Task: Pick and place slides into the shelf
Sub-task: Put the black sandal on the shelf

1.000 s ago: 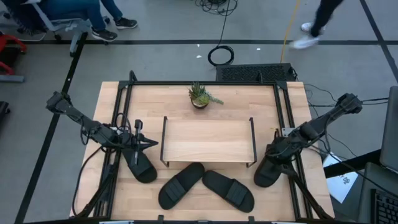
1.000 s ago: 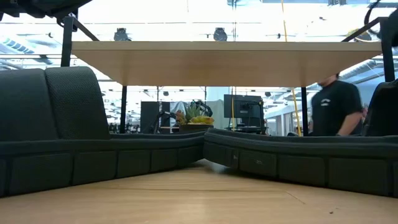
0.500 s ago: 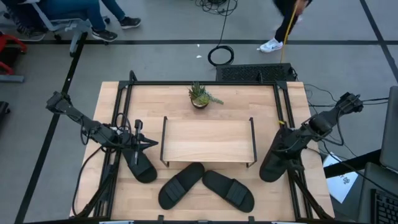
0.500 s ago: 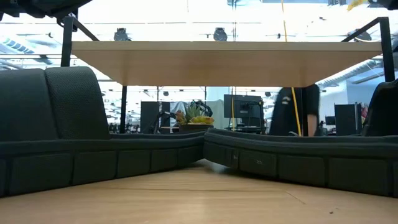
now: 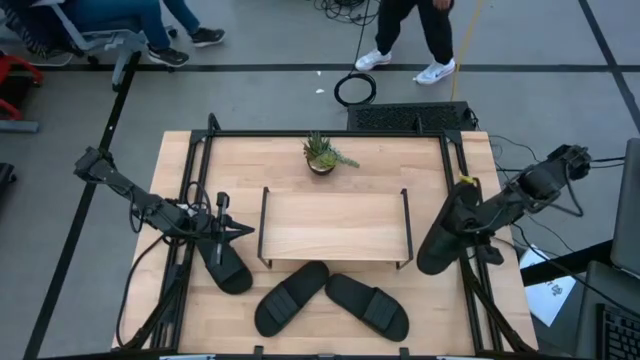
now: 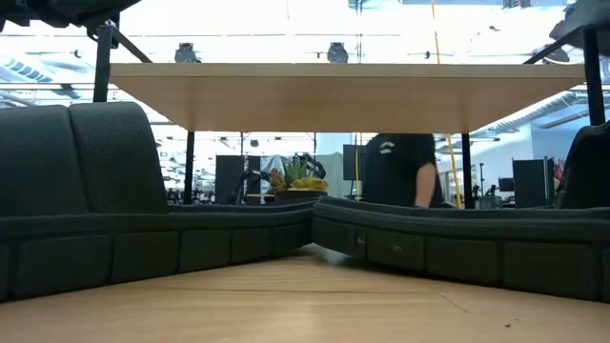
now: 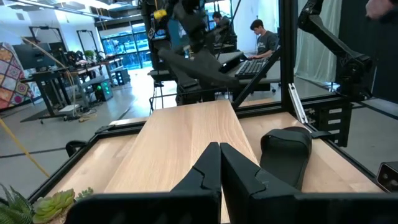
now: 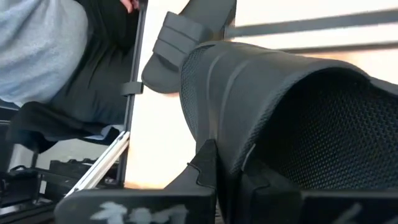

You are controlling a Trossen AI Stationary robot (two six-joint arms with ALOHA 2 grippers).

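Note:
Four black slides show in the high view. One slide (image 5: 226, 266) lies flat left of the shelf (image 5: 335, 226). Two more (image 5: 290, 297) (image 5: 368, 305) lie side by side at the near edge and fill the low view (image 6: 105, 229) (image 6: 457, 243). The fourth (image 5: 444, 235) is in my right gripper (image 5: 472, 222) (image 8: 227, 163), right of the shelf. My left gripper (image 5: 222, 234) (image 7: 219, 167) is shut and sits over the left slide's far end; no contact shows. The shelf stands on thin black end frames. My right gripper holds the fourth slide by the edge of its wide strap (image 8: 236, 134). The strap wall is pinched, one finger (image 8: 205, 163) outside it and the other inside the opening. The fingers come from the table's right. The slide is steeply tipped; whether its low end touches the table I cannot tell.
A small potted plant (image 5: 320, 153) stands behind the shelf near the far edge. Black frame rails (image 5: 190, 200) (image 5: 462, 160) run along both table sides. A person (image 5: 405, 30) walks on the floor beyond the far edge and shows in the low view (image 6: 396, 171).
My right gripper has risen and moved toward the far edge with the fourth slide. The slide has come up off its flat rest by the right rail and tipped steeply, its far end now reaching beside the shelf's right end. The person has walked leftward behind the table.

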